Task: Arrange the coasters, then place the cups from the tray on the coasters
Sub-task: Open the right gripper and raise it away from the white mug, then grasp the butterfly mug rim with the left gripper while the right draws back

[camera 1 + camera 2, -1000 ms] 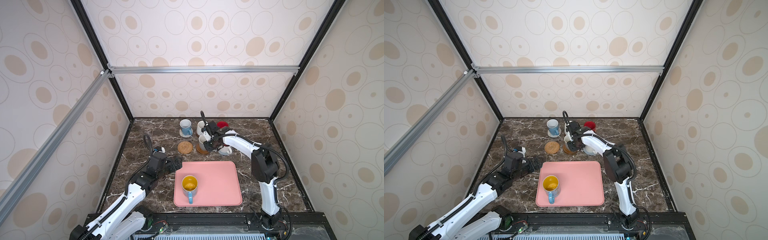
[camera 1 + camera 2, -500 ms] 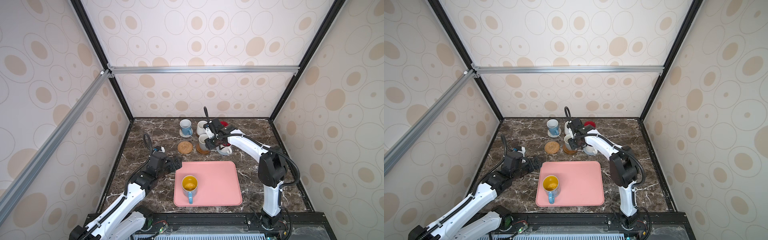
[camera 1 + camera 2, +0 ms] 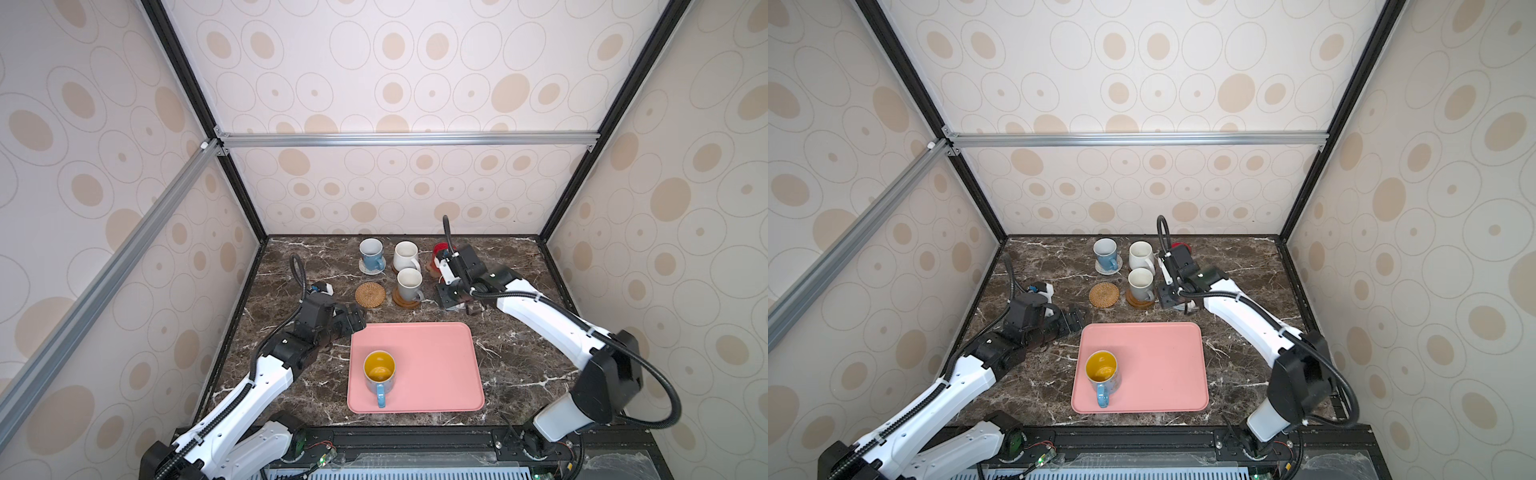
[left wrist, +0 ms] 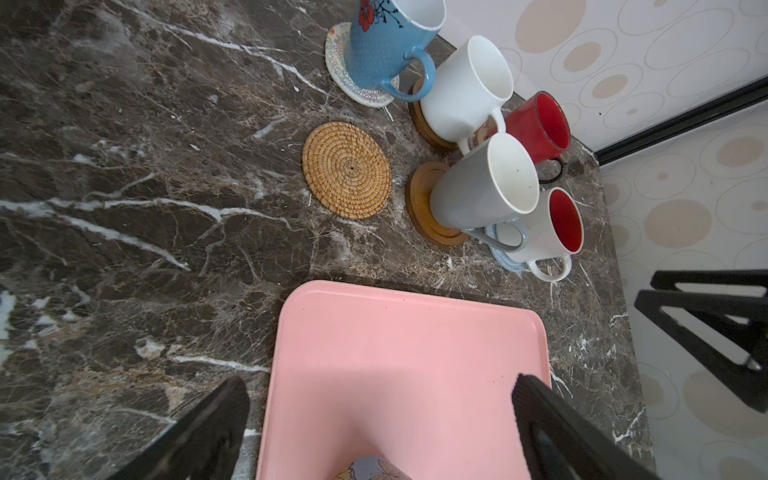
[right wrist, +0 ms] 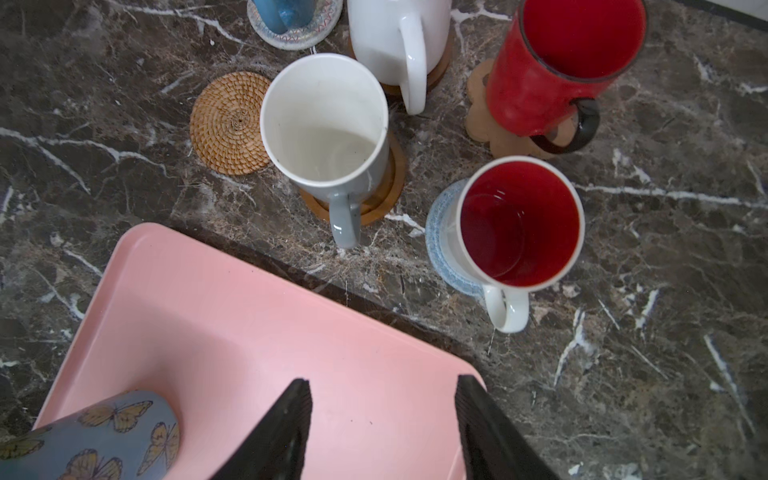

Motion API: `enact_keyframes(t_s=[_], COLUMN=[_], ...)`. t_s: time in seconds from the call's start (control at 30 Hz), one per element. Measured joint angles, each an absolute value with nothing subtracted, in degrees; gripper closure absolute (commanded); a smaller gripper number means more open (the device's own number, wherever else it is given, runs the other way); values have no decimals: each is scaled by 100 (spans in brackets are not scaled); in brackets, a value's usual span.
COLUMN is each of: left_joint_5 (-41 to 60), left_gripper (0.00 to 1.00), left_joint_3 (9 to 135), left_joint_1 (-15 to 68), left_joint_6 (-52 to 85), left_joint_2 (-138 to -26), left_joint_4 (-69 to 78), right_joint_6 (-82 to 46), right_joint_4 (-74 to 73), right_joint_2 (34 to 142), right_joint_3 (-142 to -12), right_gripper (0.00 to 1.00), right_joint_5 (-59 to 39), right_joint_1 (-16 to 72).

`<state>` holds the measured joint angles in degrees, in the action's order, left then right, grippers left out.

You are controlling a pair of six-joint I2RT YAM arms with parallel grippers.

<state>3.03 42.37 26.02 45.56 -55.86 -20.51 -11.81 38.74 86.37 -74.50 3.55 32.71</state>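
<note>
Right claw point(image 5: 384, 382) spread; red-lined white mug point(image 5: 519, 224) just beyond its tips, on blue coaster point(image 5: 440, 232). Left claw point(image 4: 380, 382) spread wide at tray point(image 4: 395, 332) corner, yellow-lined mug point(image 3: 379, 372) to the right of its tips.

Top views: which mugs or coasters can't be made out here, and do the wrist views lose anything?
White mug with red inside and its pale blue coaster: mostly hidden under the right arm in both top views.
Red mug: only a sliver shows behind that arm.
Butterfly mug: cut off by the left wrist view's edge.
</note>
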Motion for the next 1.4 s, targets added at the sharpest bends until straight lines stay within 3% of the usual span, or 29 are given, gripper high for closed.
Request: enact_keyframes(t_s=[0.17,0.47,0.93,1.4], left_joint_5=[270,198,403,1039], left_gripper=[0,5,15,21], left_joint_3=[4707,5555,5771,5103], left_joint_1=[2600,2961,4309,5540], left_joint_6=[4252,3726,4021,4674], left_joint_2=[-6020,-6445,-5544,-5669], left_joint_4=[-2244,-3020,-5153,-5334], right_joint_6=[-1629,-2174,-2296,-2379], right_joint_4=[3830,3881,3905,3903], right_joint_2=[7776,7133,7417,7706], right_joint_3=[-6449,-5758,-5719,-5769], right_gripper=[40,39,39,39], right_joint_5=[447,657,722,582], right_joint_1=[3264,3260,3260,3260])
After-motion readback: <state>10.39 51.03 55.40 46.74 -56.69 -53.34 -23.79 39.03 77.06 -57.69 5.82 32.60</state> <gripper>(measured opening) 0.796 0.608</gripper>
